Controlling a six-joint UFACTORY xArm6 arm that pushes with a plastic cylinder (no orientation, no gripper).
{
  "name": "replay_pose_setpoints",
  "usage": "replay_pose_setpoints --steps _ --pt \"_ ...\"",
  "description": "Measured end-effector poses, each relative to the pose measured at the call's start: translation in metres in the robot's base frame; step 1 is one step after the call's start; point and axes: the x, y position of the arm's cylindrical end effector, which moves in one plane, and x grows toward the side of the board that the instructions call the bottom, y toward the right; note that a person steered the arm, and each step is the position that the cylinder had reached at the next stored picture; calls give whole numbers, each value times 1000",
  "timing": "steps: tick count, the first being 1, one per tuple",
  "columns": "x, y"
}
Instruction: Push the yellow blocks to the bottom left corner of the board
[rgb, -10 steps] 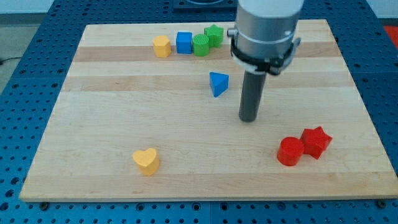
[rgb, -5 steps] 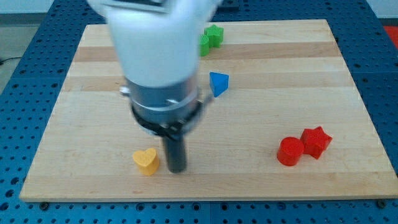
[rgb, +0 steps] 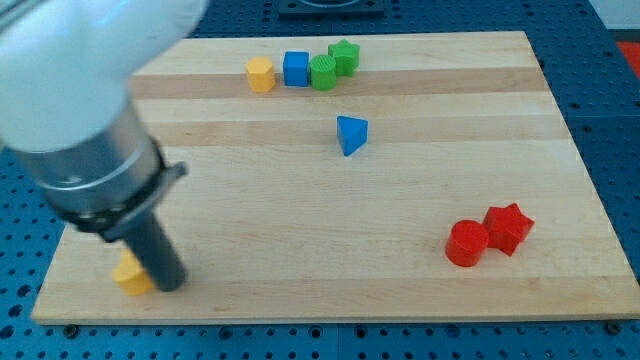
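A yellow heart-shaped block (rgb: 130, 277) lies near the board's bottom left corner, partly hidden behind my rod. My tip (rgb: 170, 284) touches the block's right side. A second yellow block, a hexagonal one (rgb: 260, 74), stands at the view's top, at the left end of a row of blocks. The arm's large grey body covers the view's upper left.
A blue cube (rgb: 296, 68), a green cylinder (rgb: 323, 72) and a green star (rgb: 344, 55) line up to the right of the yellow hexagonal block. A blue triangle (rgb: 350, 134) lies mid-board. A red cylinder (rgb: 466, 243) and a red star (rgb: 507, 228) sit at the lower right.
My tip swept from mid-board down and left, met the yellow heart's right side and pushed it left to near the bottom left corner. The other blocks have not moved.
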Motion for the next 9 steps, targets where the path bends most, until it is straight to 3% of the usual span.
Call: replay_pose_setpoints --steps 1,2,5,6,7,9 --pt "0 -48" --pt "-40 -30" --pt "-344 -22" --pt "-365 23" --pt "-335 55" --pt "-336 107"
